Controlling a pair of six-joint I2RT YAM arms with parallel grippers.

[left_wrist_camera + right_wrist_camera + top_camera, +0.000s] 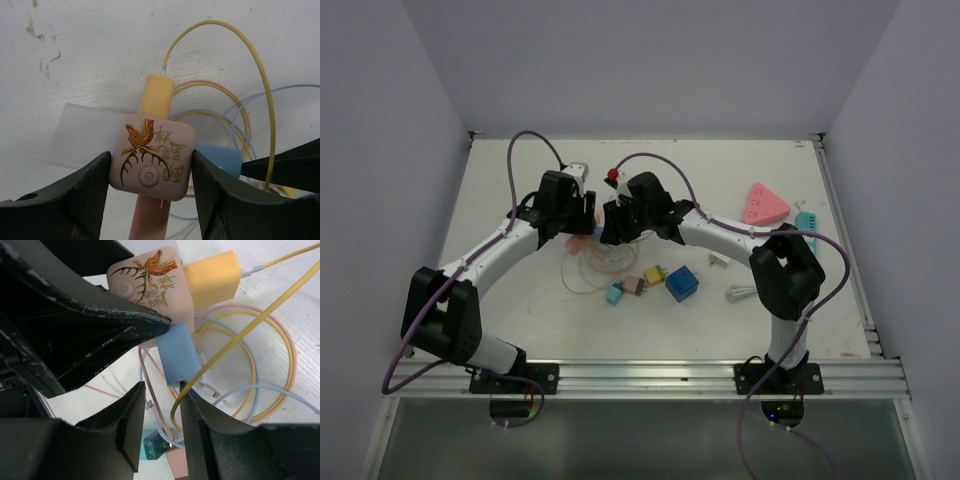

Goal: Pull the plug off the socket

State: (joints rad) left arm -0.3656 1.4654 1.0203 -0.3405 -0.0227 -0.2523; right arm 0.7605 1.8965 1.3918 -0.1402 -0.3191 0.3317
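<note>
The step in hand looks to be the pull itself, and it wants a firm anchor and a straight draw. The left gripper (pixel 151 167) supplies the anchor: its jaws are closed on the socket (pixel 152 150), a pink square block with a deer printed on it, one finger pressed to each flank. The right gripper (pixel 162 390) is lined up on the blue plug (pixel 176 352), its jaws a narrow gap apart with the plug's tail at their mouth; whether they bite on it yet I cannot tell. To do this well, I judge the right jaws should sit on the plug's body, not on the thin lead behind it, clamp square on its flat sides, and draw back along the plug's own length while the left holds the block steady above the surface (pixel 100 50) (any sideways rocking would likely lever the block out of the left grip). The yellow cable (pixel 240 325) crosses right by the mouth of the right jaws and could get pinched in with the plug. The socket is held up above the surface, near its middle, a little toward the far edge and the left side, under the two meeting wrists. The blue plug has its nose buried in the socket's side and tail pointing away toward the right gripper. Its long axis runs square to that of the yellow plug (pixel 156 95), which sticks out of the neighbouring side.
</note>
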